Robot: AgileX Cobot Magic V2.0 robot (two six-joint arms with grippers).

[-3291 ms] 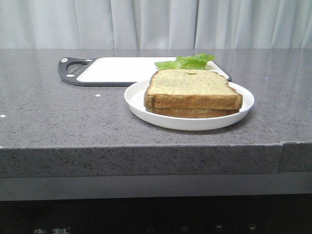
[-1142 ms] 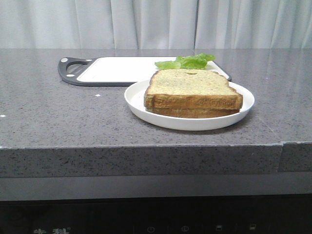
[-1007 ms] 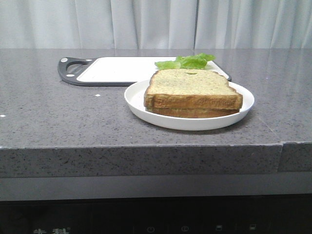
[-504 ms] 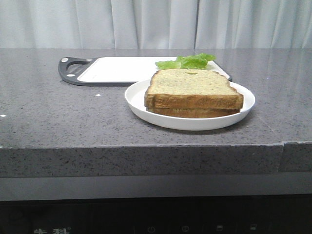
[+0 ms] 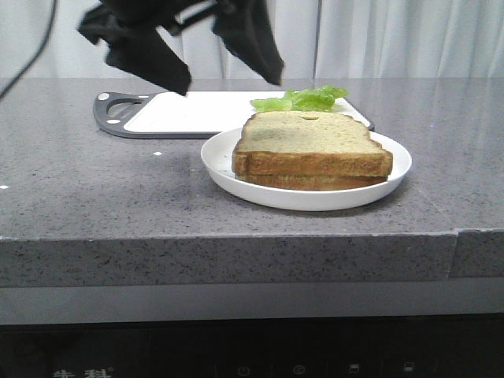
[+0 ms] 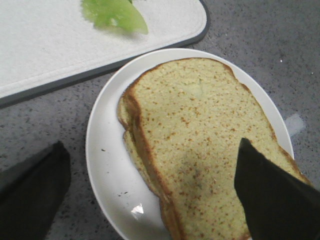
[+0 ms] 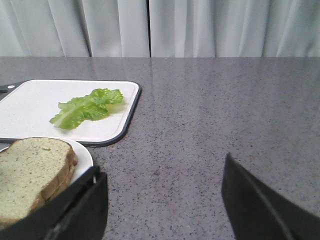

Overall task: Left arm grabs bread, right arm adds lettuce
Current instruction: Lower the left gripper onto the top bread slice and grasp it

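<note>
Bread lies flat on a second, thinner slice in the white plate, near the front edge of the grey worktop. In the front view its domed top end points away from the robot, toward the cutting board, and its straight bottom crust faces the robot; the long axis runs roughly front to back. The stack sits right of the plate's centre, leaving a bare crescent of plate on the left. In the left wrist view the lower slice peeks out along one crust edge.

The lettuce lies on the board just behind the plate, at the board's right end, its long axis roughly along the board's length. The plate's far rim overlaps or nearly meets the board's dark border; I cannot tell whether they touch.

The left gripper hangs in the air above the board, up and to the left of the bread, its two wedge fingers spread wide and holding nothing. In its wrist view the left finger is beside the plate and the right finger over the bread, well clear of it.

The right gripper shows only in its own wrist view, fingers apart and empty, over bare worktop to the right of the plate and board.

Bare worktop lies left, right and in front of the plate.
</note>
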